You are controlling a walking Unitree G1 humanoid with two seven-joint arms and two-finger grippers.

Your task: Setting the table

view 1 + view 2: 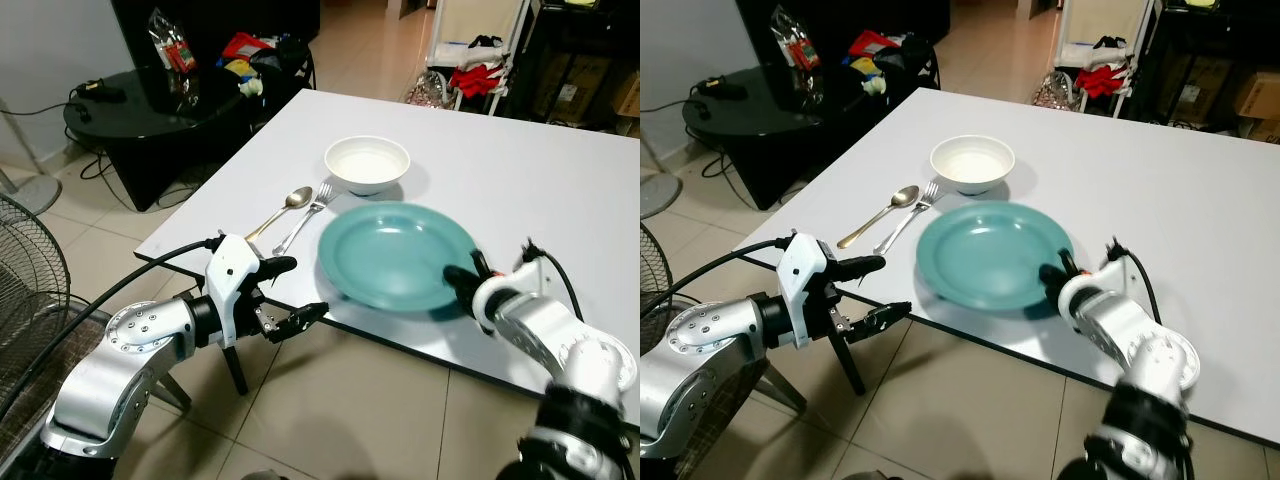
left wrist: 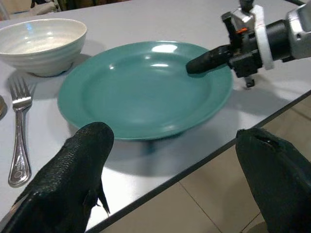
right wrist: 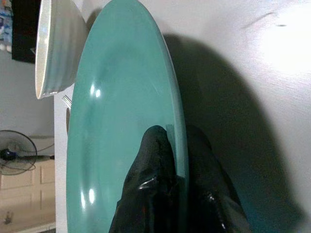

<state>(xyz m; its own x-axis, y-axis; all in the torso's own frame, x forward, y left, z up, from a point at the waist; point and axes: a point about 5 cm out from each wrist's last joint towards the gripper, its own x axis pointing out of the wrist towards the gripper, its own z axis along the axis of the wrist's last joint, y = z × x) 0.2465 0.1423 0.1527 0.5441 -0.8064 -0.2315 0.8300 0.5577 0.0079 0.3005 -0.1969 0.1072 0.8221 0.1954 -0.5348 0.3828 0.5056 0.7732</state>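
Now right gripper [image 3: 176,160] pinching teal plate [image 1: 390,250] rim, no legible writing

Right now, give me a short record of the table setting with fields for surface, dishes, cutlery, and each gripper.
surface: white table
plate: teal plate near the table's front edge
bowl: white bowl just behind the plate
cutlery: fork and spoon side by side, to the plate's left
right gripper: right gripper shut on the teal plate's rim, one finger above and one below
left gripper: left gripper open, off the table's front edge, holding nothing
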